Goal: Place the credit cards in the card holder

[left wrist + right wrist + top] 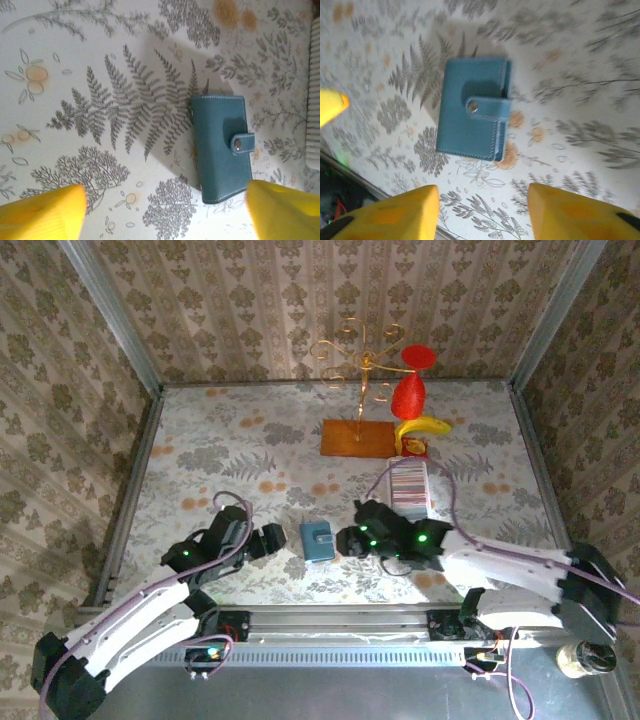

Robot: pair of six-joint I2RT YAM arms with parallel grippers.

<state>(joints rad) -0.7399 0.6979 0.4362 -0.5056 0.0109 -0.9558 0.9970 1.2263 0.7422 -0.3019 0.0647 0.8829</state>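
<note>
Card holder (318, 541): teal, stitched, looked soft; lay flat and shut on the leafy tablecloth (100, 75).
Clasp tab (242, 143): snapped down.
Good way: pin one side, lift the tab gently.
Left gripper (165, 197): at 9 o'clock, spread, empty.
Right gripper (481, 200): at 3 o'clock, apart, empty.
Credit cards (410, 483): thin, stacked, at 1 o'clock.

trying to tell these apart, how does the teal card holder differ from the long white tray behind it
The card holder is teal and shut, clasp tab snapped; the tray is white, open-topped, holding a row of credit cards. The card holder is shorter than the tray. The card holder lies front-middle on the table, the tray further back and right. Both are rectangular.
</note>
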